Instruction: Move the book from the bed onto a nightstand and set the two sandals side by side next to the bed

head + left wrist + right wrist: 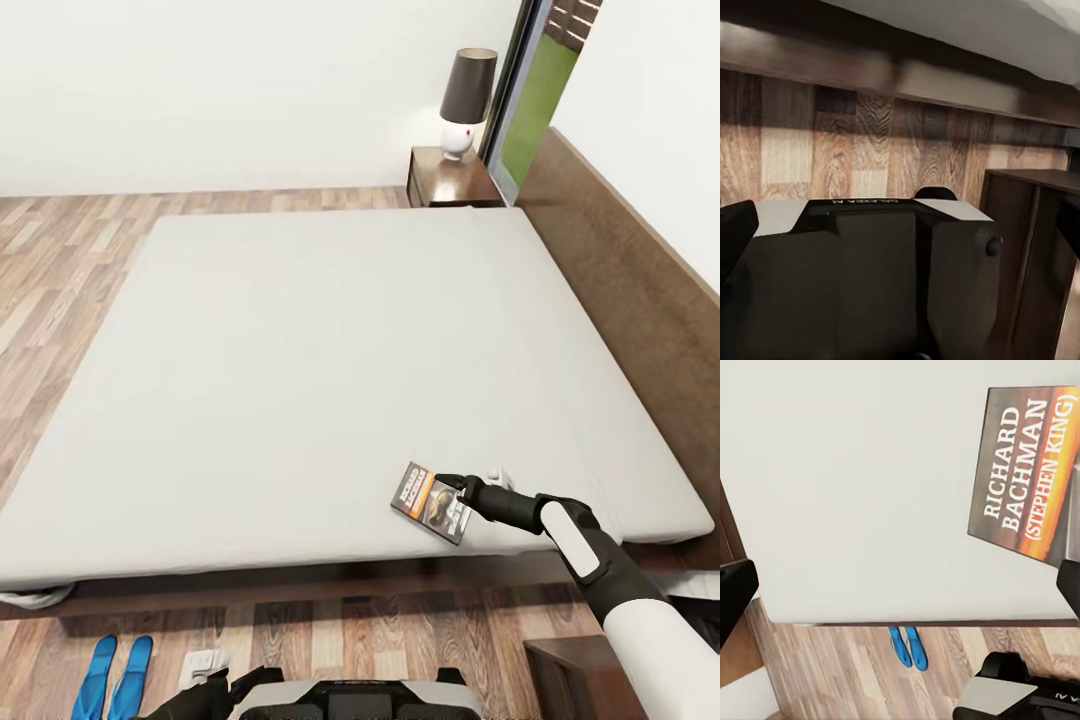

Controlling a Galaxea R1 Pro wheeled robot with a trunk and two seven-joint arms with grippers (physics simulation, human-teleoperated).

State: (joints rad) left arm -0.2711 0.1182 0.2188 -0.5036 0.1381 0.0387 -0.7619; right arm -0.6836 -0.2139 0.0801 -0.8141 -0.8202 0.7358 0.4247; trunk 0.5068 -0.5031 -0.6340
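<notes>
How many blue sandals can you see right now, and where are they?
2. The two sandals lie side by side on the wood floor next to the bed, by its near edge, at the robot's left. Their lower ends are cut off by the head view's edge.

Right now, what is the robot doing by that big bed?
The robot's right tool is reaching to the small dark paperback book lying near the edge of the light-grey mattress of the bed. Whether it grips the book yet is unclear. Two bright blue flip-flop sandals lie side by side on the wood floor beside the bed. A dark wooden nightstand with a lamp stands at the far corner.
</notes>
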